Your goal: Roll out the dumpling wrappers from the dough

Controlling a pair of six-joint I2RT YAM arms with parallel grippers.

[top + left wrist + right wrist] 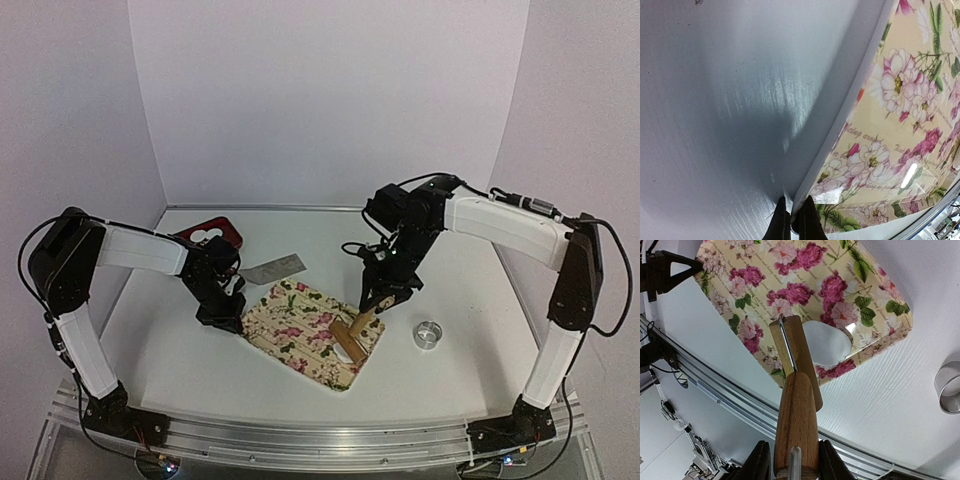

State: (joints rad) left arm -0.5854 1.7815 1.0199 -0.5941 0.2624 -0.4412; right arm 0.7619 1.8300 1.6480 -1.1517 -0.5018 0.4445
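A white table point(200, 360) sits enclosed by plain pale lilac walls point(330, 100) under soft even light.

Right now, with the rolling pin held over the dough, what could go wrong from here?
1. The dough lies close to a corner of the floral board, so a stroke of the rolling pin may push it over the edge.
2. The pin is tilted in the right gripper and may press unevenly.
3. The left gripper pinches only the board's edge, so the board might slip.

Rolling pin point(797, 405) hides part of the dough point(829, 342), perhaps its edge.
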